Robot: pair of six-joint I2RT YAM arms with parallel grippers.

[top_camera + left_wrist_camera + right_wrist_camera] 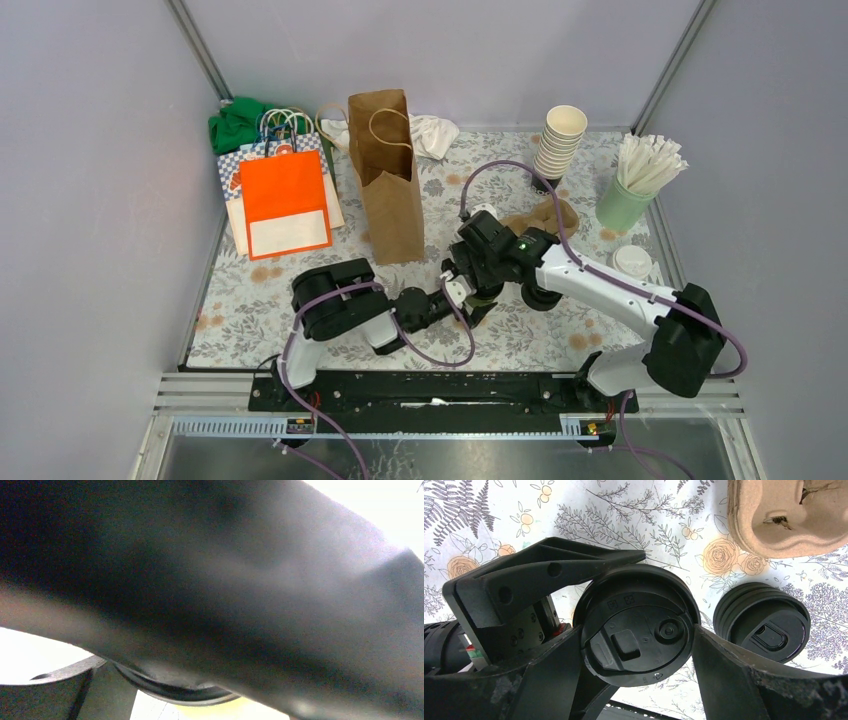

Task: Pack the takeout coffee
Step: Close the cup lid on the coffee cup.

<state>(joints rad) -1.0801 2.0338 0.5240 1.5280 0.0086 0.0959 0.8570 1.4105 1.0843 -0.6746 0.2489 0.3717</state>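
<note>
A takeout coffee cup with a round black lid (639,630) stands mid-table. In the right wrist view my right gripper (638,632) is over it, with both fingers (744,680) pressed against the lid's rim. My left gripper (462,298) reaches in from the left, and its black fingers (549,570) lie along the cup's sides under the lid. The left wrist view is filled by a dark blur; only a lid rim (175,690) shows. A stack of black lids stands just right of the cup and also shows in the top view (541,297). A brown pulp cup carrier (789,515) lies behind them.
A brown paper bag (387,175) stands open at the back centre. An orange bag (285,200) lies to its left over other bags. A cream cup stack (560,140), a pale green cup of white sticks (630,190) and a white lid (632,261) are at the right.
</note>
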